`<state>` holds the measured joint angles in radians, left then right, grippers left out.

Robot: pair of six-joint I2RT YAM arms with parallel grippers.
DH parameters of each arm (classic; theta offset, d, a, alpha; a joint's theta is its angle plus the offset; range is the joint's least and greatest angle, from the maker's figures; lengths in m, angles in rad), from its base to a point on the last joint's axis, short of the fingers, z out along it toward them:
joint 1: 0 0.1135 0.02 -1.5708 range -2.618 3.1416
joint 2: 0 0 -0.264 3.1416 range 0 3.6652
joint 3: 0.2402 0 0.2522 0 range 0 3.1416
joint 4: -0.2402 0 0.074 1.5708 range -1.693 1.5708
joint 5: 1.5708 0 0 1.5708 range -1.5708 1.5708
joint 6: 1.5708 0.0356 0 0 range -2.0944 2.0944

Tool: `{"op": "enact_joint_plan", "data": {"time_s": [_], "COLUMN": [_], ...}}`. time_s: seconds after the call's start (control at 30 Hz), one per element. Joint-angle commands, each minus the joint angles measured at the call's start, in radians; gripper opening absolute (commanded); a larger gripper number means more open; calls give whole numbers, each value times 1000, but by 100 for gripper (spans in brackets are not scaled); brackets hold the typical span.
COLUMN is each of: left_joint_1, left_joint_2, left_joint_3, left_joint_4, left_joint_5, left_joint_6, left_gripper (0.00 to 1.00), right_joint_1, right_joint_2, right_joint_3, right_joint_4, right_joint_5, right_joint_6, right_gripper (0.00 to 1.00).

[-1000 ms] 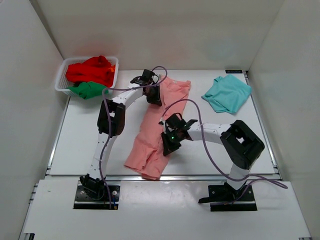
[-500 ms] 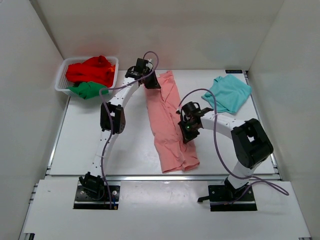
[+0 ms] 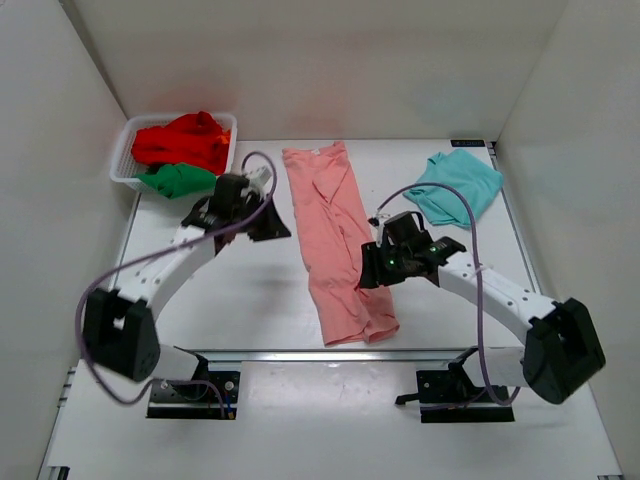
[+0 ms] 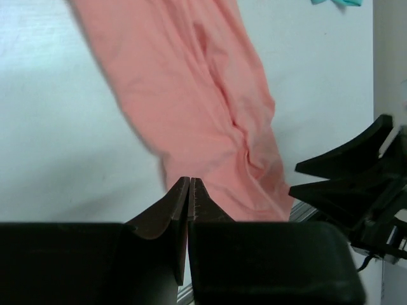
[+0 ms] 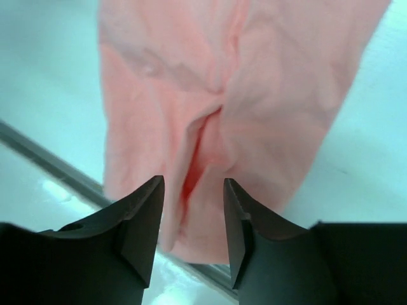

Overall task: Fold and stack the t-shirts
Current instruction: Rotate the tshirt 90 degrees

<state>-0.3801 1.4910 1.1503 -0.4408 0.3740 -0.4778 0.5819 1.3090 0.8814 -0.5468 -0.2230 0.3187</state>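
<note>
At the far left corner of the tabletop [image 3: 240, 300] we see a white mesh basket [image 3: 124, 168]. It holds 2 bunched shirts, the red t-shirt [image 3: 185, 140] on the far side and the green t-shirt [image 3: 175, 180] on the near side.

Right of the basket the left claw [image 3: 272, 225] hangs over bare tabletop, just left of the salmon-pink t-shirt [image 3: 335, 240] and apart from it. In the left wrist view its 2 fingers [image 4: 166, 213] are pressed together at the tips with nothing between them.

The salmon-pink t-shirt lies flat near the middle of the tabletop as 1 long, narrow strip. Its long axis runs far to near and leans a little to the right as it comes near. The collar end points to the far side. The hem end lies at the near edge of the tabletop. A soft crease runs along its length, and the near end is rumpled.

The right claw [image 3: 370, 270] sits at the right edge of this strip, toward its near end. In the right wrist view its fingers [image 5: 143, 216] stand a modest way apart above the pink cloth and grip nothing.

At the far right the light teal t-shirt [image 3: 455, 185] lies alone in a loose, roughly folded heap, well apart from the pink strip.
</note>
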Motion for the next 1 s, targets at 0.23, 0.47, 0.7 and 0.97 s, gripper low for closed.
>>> {"op": "enact_joint_plan", "data": {"time_s": [0.23, 0.47, 0.7, 0.97], "left_joint_1": [-10, 58, 53, 72], "left_joint_2": [-474, -548, -568, -581], "left_joint_3": [-566, -581, -595, -604], "left_joint_4": [146, 62, 71, 54], "left_joint_5": [-44, -49, -49, -50], "left_joint_6": [-122, -64, -87, -71], "left_gripper": [14, 14, 15, 15], "right_joint_1": [68, 122, 176, 230], "right_joint_2": [-100, -86, -71, -195], "right_joint_3": [-176, -234, -243, -265], "right_joint_4": [145, 206, 277, 413], "right_joint_5": [-82, -90, -157, -252], "right_joint_6": [177, 235, 278, 433], "right_gripper": [44, 44, 4, 0]}}
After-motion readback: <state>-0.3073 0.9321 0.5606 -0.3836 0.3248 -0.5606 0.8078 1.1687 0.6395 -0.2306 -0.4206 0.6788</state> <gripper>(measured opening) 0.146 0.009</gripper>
